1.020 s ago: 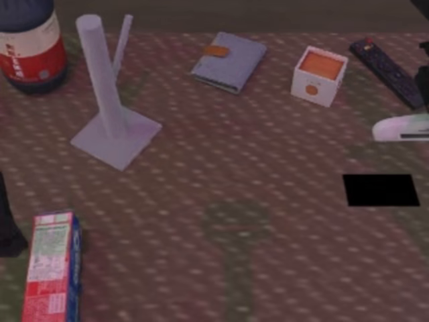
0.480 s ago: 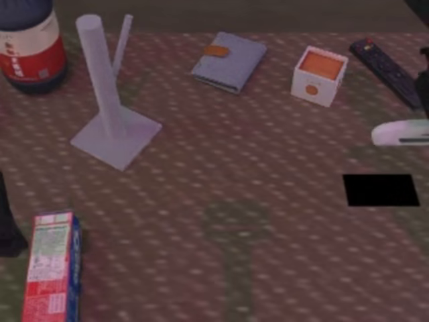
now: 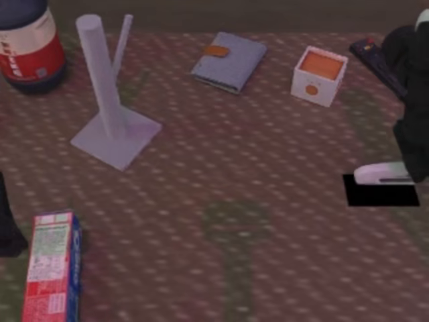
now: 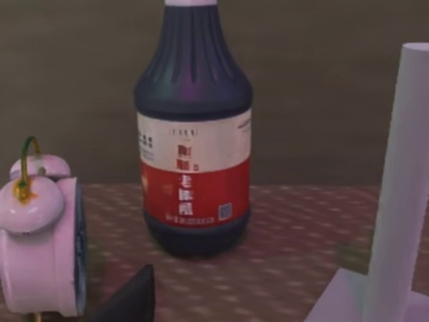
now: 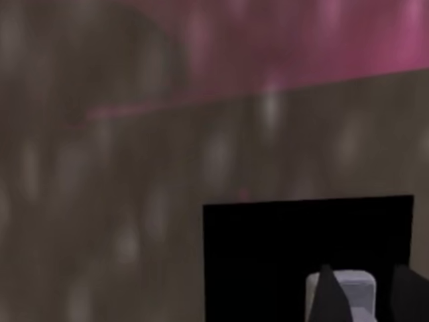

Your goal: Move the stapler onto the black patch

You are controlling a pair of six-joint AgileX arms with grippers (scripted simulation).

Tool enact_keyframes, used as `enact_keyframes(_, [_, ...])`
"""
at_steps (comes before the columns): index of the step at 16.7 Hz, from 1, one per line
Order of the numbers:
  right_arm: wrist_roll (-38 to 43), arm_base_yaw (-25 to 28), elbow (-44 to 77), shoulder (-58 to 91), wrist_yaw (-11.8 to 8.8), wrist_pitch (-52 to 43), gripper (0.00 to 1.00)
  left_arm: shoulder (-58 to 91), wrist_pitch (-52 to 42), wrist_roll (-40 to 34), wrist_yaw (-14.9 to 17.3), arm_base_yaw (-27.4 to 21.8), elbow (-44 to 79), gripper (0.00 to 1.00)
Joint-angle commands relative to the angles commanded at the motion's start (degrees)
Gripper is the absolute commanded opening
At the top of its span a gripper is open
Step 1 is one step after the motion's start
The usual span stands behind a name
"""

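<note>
White rounded elongated stapler (image 3: 382, 174) is gripped by the right gripper (image 5: 365, 295), fingers clamped either side. It hangs over the far edge of the flat black rectangular patch (image 3: 382, 195), long axis running left-right along the patch. Needs lowering, slightly nearer. Left arm parked far left.

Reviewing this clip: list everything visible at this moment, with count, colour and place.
stapler: 1, white, held over the black patch's far edge, top view's right
black patch: 1, black, right side of the table
remote control: 1, black, far right, partly behind the right arm
small box: 1, white with orange top, far right-centre
notebook: 1, grey-blue, far centre
stand: 1, pale lilac, upright, far left
bottle: 1, dark with red-white label, far left corner
carton: 1, red, near left
alarm clock: 1, pink, left wrist view only
right gripper: black, holding the stapler
left arm: black, parked at left edge
</note>
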Motion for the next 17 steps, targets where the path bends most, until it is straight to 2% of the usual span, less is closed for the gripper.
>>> enact_keyframes(4, [0.10,0.03,-0.34,0.13,0.00,0.36,0.00,0.00,0.00,0.00,0.00,0.00,0.00,1.00])
enact_keyframes(17, [0.10,0.03,-0.34,0.13,0.00,0.36,0.98,0.00,0.00,0.00,0.00,0.00,0.00,1.00])
